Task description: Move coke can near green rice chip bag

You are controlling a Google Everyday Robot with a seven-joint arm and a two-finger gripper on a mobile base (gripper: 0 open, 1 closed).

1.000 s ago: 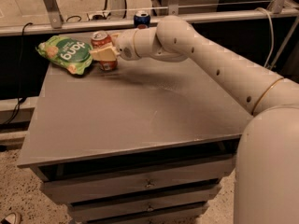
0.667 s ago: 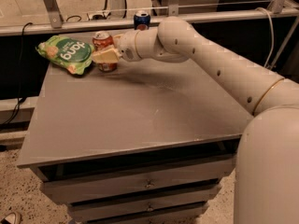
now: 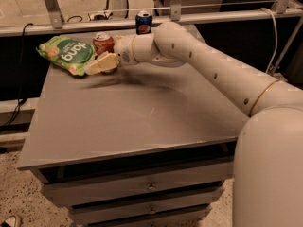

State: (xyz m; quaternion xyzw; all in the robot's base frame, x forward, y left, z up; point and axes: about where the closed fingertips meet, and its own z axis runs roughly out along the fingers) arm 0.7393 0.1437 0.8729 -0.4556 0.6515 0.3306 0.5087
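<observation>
The coke can (image 3: 103, 41) stood upright, long axis vertical, silver top and pull tab facing up, just right of the bag (image 3: 66, 55) and close enough that touching could not be ruled out. The pincer (image 3: 100, 63) reached in from the bag's right and stood open at the can's lower half, the near cream finger (image 3: 101, 64) covering it. The bag lay flat on the table (image 3: 142, 122), its white lettering upside down to the camera and not clearly readable. Farther right of the bag and behind the arm, a blue Pepsi can (image 3: 143, 22) stood upright, logo showing.
</observation>
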